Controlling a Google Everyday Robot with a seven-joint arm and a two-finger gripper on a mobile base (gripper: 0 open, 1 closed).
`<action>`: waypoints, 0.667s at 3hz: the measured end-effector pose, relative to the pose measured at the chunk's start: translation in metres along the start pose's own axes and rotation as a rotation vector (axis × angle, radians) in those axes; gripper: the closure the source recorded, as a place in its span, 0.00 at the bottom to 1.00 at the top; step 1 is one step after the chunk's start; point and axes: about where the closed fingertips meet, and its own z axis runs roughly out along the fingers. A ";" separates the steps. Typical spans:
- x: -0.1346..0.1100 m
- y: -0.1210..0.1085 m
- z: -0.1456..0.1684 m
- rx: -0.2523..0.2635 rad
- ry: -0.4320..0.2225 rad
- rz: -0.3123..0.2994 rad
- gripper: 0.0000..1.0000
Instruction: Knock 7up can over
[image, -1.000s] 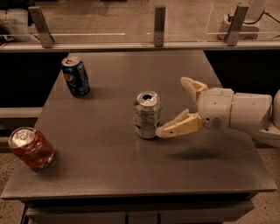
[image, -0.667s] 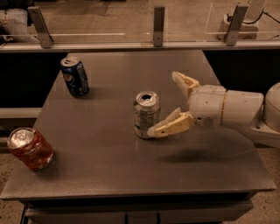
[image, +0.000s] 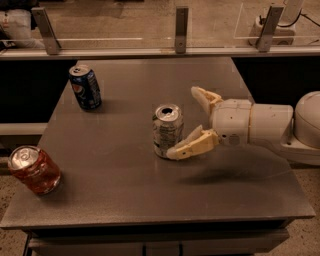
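Observation:
The 7up can (image: 167, 131), silvery-white with a dented side and silver top, stands upright in the middle of the grey table (image: 150, 190). My gripper (image: 184, 122) reaches in from the right with its two cream fingers spread open. The near fingertip (image: 175, 153) is in front of the can's lower right side. The far finger (image: 202, 98) is behind and to the right of the can, apart from it. Nothing is held.
A dark blue Pepsi can (image: 85, 87) stands upright at the back left. A red-orange can (image: 34, 170) stands upright at the front left edge. A railing with metal posts (image: 181, 30) runs along the table's far side.
My gripper has moved left toward the 7up can, and its near finger now reaches in front of the can's lower side. The can still stands upright in the same spot.

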 end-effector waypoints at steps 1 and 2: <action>-0.001 0.002 0.003 -0.010 -0.013 0.004 0.00; -0.001 0.005 0.019 -0.031 -0.051 0.000 0.00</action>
